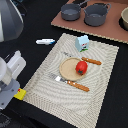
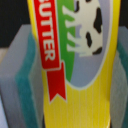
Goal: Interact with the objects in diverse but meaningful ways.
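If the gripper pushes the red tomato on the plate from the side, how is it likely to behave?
The tomato looks round and smooth, so it would probably roll rather than slide. The tan plate under it seems shallow, so its rim may not stop it. Its glossy skin suggests hard plastic, likely light and somewhat slippery to grasp.

Bare placemat [image 1: 47, 80] lies open beside the crowded plate [image 1: 70, 70] and cutlery [image 1: 75, 85]

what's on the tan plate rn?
Only the red tomato sits on the plate. Fork and knife lie beside it. Plate surface under the tomato is hidden.
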